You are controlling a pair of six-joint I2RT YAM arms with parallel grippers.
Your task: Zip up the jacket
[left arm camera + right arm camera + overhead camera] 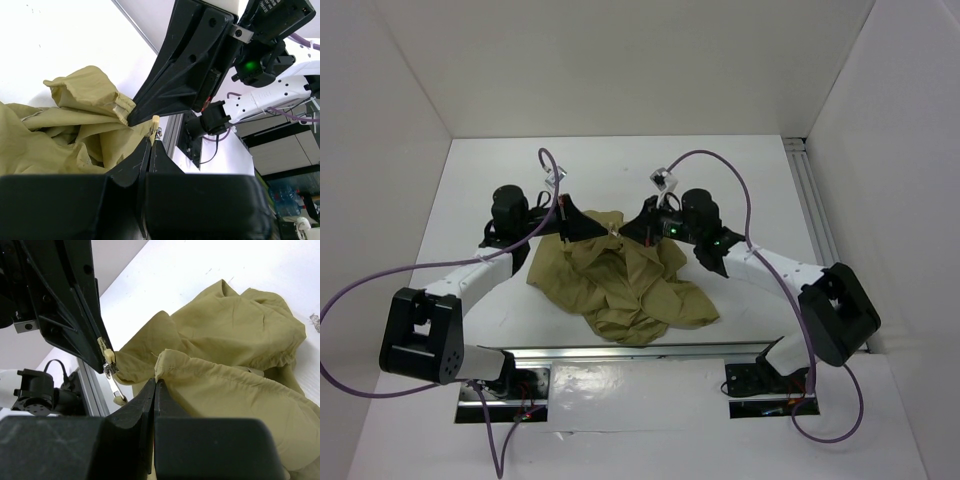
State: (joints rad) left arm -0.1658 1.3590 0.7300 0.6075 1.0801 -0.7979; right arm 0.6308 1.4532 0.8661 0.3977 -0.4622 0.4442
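From above, the jacket (pixel 620 290) lies crumpled in the middle of the white worktop (pixel 620 170), a soft olive-tan heap of thin, creased cloth. Its far edge is lifted to where the left pincer (pixel 606 232) and right pincer (pixel 624 232) meet tip to tip. In the left wrist view, the left pincer (pixel 151 145) is clenched, its black wedge-shaped fingers pressed flat together on the jacket's (pixel 60 135) edge. A small metal zipper slider (pixel 158 132) shows just above the tips. The right pincer (pixel 131 120) comes in from above and nips a puckered, stitched hem beside it. In the right wrist view, the right pincer (pixel 155 384) is likewise clenched on a seamed corner of the jacket (pixel 225 340). The left pincer (pixel 106 357) grips the cloth at the zipper slider (pixel 109 369), and a thin metal pull with a tan pull tab (pixel 118 399) dangles below. I judge the step in hand to be bringing the two zipper halves together at the start of the track, with no teeth joined yet. The next move calls for fine alignment of one edge's end into the slider. Both edges need to be taut, since the limp fabric folds easily.
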